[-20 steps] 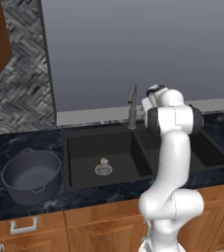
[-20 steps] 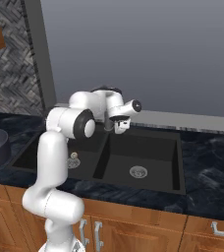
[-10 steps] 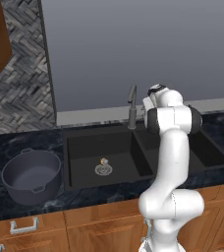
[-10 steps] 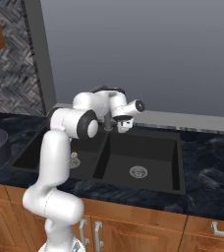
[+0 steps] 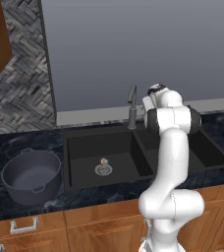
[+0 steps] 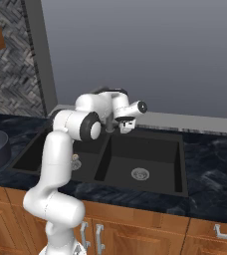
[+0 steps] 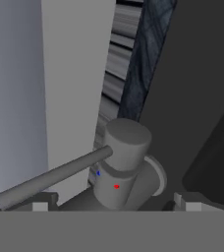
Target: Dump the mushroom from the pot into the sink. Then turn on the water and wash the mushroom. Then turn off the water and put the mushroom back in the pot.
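- Mushroom (image 5: 103, 161): a tiny brown-capped piece lying on the floor of the wider, left basin, just beside the round silver drain (image 5: 103, 170). It is already out of the pot, so the dumping step looks done and it lies where a stream could reach it.
- Pot (image 5: 32, 176): dark, deep and upright on the bench (image 5: 15, 145) to the left of the sink, well apart from the arm. It appears empty, parked clear of the basin until the mushroom is to go back in.
- Sink (image 5: 79, 138): matte black, two basins side by side; the arm rises in front of the divider between them.
- Faucet (image 5: 131, 106): a slim grey post at the far rim, between the basins. No stream is visible. In the hand view its capped cylindrical body (image 7: 123, 165) stands very close ahead, with the thin lever (image 7: 55, 176) running out to the left of that picture.
- Hand (image 6: 125, 126): held high at the far edge of the sink, just beside the faucet. Its two fingertips (image 7: 41, 203) show at the bottom of the hand view, spread wide to either side of the faucet body and lever, with nothing clamped between them; whether they touch the lever cannot be told.
- Step in hand, as a judgement: the spread fingers flanking the lever suggest a reach to turn the water on. Washing, shutting off and returning the mushroom to the pot remain to be done.
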{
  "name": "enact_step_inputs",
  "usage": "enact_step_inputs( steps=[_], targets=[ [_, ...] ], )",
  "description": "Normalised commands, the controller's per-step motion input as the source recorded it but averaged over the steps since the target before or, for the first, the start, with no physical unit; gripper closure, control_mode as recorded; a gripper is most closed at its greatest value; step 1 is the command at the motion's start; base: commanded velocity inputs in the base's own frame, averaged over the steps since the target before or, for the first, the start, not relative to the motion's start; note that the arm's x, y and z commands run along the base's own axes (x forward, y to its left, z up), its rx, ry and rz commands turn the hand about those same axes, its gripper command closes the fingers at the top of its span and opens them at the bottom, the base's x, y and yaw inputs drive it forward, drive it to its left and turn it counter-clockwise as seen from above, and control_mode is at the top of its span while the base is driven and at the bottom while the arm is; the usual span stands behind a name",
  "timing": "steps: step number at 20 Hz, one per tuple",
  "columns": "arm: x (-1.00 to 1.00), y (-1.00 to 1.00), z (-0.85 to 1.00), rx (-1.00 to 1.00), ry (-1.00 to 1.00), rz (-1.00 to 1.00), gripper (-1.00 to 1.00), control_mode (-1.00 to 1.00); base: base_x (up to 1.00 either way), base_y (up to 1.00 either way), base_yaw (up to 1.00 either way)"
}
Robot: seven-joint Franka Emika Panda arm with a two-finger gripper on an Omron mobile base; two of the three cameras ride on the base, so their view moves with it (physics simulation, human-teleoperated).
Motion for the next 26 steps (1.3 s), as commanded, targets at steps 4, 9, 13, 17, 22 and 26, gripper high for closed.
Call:
enact_step_inputs(
  steps=[4,9,13,17,22,26],
  targets=[
    [0.23,0.0,-0.16,0.0,0.0,0.0,-1.0,-1.0,0.0,0.0,0.0],
    [0.16,0.0,-0.3,-0.01,0.0,0.0,-1.0,-1.0,0.0,0.0,0.0],
    [0.03,0.0,-0.48,0.0,0.0,0.0,-1.0,-1.0,0.0,0.0,0.0],
    [0.06,-0.04,-0.49,0.0,0.0,0.0,-1.0,-1.0,0.0,0.0,0.0],
    [0.0,-0.15,-0.59,0.0,0.01,0.0,-1.0,-1.0,0.0,0.0,0.0],
    [0.0,-0.42,-0.68,0.0,0.04,0.0,-1.0,-1.0,0.0,0.0,0.0]
  ],
)
